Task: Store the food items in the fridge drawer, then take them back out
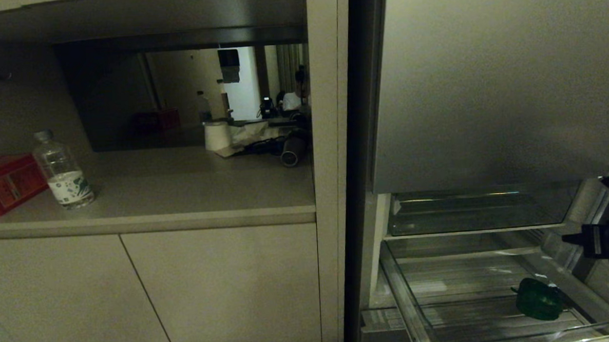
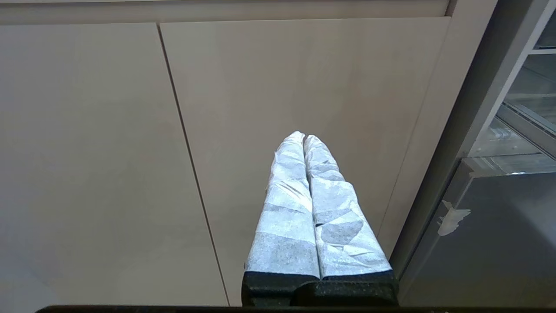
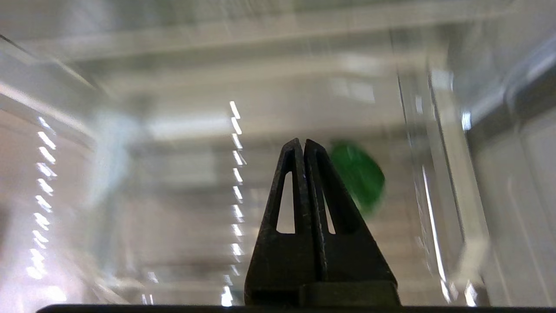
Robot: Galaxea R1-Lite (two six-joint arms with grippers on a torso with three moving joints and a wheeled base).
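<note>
The fridge drawer [image 1: 403,285] stands pulled out at the lower right, its clear bin showing. A glossy dark green food item [image 1: 539,298] lies on the bin floor near the right side. My right gripper [image 1: 568,240] reaches in from the right edge, above and slightly right of the green item, not touching it. In the right wrist view its black fingers are shut [image 3: 300,141] with nothing between them, and the green item [image 3: 360,178] lies just beyond them, inside the clear bin wall [image 3: 438,195]. My left gripper [image 2: 303,137] is shut and empty, parked low before the cabinet doors, beside the drawer's grey front [image 2: 499,252].
The tall grey top fridge door [image 1: 501,80] hangs closed above the drawer. To the left, a counter [image 1: 182,194] holds a water bottle [image 1: 64,171] and a red box [image 1: 4,184], with a white roll [image 1: 216,136] further back. Beige cabinet doors [image 1: 222,293] sit below.
</note>
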